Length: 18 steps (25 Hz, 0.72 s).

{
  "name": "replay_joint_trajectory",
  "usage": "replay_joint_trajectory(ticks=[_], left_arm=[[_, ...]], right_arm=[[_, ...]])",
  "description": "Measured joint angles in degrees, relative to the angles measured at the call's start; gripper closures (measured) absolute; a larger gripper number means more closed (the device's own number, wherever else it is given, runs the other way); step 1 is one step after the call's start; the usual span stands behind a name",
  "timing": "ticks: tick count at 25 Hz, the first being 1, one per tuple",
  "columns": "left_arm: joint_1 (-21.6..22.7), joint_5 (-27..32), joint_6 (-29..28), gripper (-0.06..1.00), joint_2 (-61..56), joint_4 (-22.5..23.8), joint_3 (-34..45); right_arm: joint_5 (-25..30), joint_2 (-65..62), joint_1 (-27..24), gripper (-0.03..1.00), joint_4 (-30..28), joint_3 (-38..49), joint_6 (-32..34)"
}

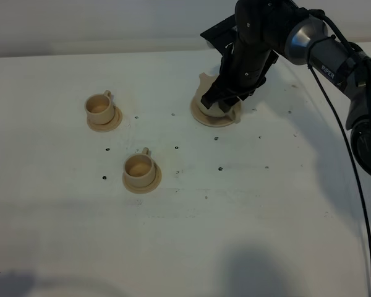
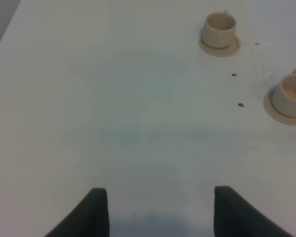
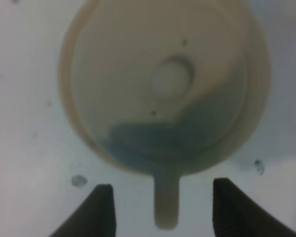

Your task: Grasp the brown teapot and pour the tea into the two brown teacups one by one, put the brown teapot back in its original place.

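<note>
Toward the far right of the white table, the brown teapot sits on its wide saucer, with the right arm reaching down over it from the right. From the high camera most of the pot is hidden behind the right gripper. Only a tan bit pokes out on the left of the black fingers, and the saucer's rim shows below them.

The right wrist view looks straight down on the lid, with its round knob near the middle. The pale ring around the body is probably the saucer's rim, though the blur leaves that unsure. The loop handle sticks out between the two dark fingers. The jaws are spread, with bare table showing on either side of the handle, so they grip nothing.

Well apart on the left half of the table stand the two brown teacups, each upright on its own small saucer. The far cup is farther left, and the near cup is closer to the middle.

The left gripper hangs over bare table with its jaws wide and nothing between them. Both cups lie well ahead of it.
</note>
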Motion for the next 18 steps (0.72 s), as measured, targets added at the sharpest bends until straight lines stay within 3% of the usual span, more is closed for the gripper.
replay_joint_trajectory(ticks=[18], left_arm=[[0.00, 0.00, 0.00, 0.47, 0.00, -0.34, 0.00]], right_arm=[[-0.06, 2.25, -0.37, 0.51, -1.71, -0.06, -0.32]])
